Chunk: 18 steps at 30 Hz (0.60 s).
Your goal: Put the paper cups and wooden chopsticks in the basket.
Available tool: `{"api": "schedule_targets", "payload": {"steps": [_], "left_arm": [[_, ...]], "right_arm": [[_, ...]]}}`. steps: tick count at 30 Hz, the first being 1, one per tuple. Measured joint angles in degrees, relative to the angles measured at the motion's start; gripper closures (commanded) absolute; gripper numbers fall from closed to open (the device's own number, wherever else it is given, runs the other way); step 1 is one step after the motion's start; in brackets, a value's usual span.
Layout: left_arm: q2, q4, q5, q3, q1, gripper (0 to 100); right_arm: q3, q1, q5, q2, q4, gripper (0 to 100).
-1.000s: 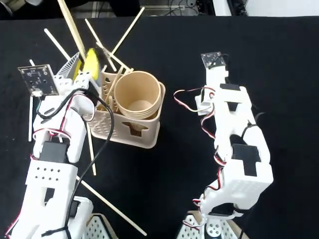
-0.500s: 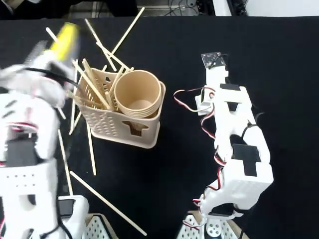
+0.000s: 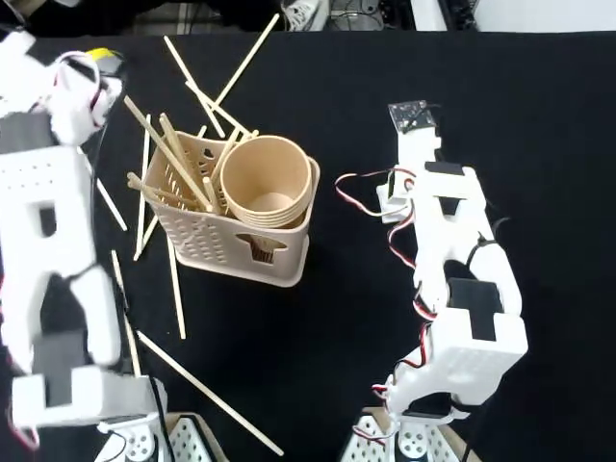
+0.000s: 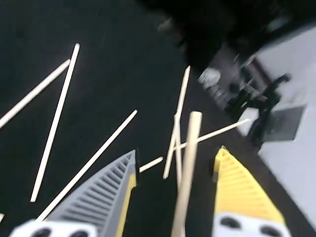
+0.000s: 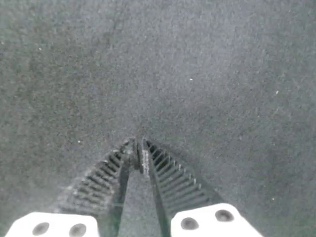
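Black fabric covers the surface [image 3: 549, 144] in front of you. Left of centre on it stands a pale, perforated basket [image 3: 231, 252]. A nested stack of tan paper cups [image 3: 267, 183] sits upright in its right-hand part, and several wooden chopsticks [image 3: 171, 156] lean out of its left-hand part at an angle.

Loose chopsticks [image 3: 207, 395] lie scattered on the surface: some beyond the basket, some just beside its left wall, and some nearer to you.

Your left arm is raised at the far left corner. The left end effector [image 4: 177, 150] has its grey and yellow fingers spread wide apart. One chopstick [image 4: 186, 177] shows blurred in the gap between them, nearer the yellow finger; you cannot tell whether it touches either one.

Your right arm lies folded to the right of the basket, well apart from it. The right end effector [image 5: 138, 145] has its dark fingers pressed together with nothing between them, above bare fabric.
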Motion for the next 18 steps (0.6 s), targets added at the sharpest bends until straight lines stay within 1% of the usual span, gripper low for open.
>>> {"api": "schedule_targets", "payload": {"steps": [2, 7, 9, 11, 15, 18], "left_arm": [[5.1, 3.08, 0.0, -5.19, 0.26, 78], [13.01, 8.88, 0.09, -14.51, 0.26, 98], [13.71, 10.11, -0.09, -17.05, 0.44, 96], [13.71, 10.37, -1.67, -19.69, 1.58, 97], [14.07, 10.37, -4.92, -27.16, 5.98, 97], [14.07, 10.37, -8.88, -31.3, 9.14, 97]], "right_arm": [[0.0, 0.0, 0.0, 0.0, 0.0, 98.6], [0.0, 0.0, 0.0, 0.0, 0.0, 98.6], [0.0, 0.0, 0.0, 0.0, 0.0, 98.6], [0.0, 0.0, 0.0, 0.0, 0.0, 98.6], [0.0, 0.0, 0.0, 0.0, 0.0, 98.6], [0.0, 0.0, 0.0, 0.0, 0.0, 98.6]]}}
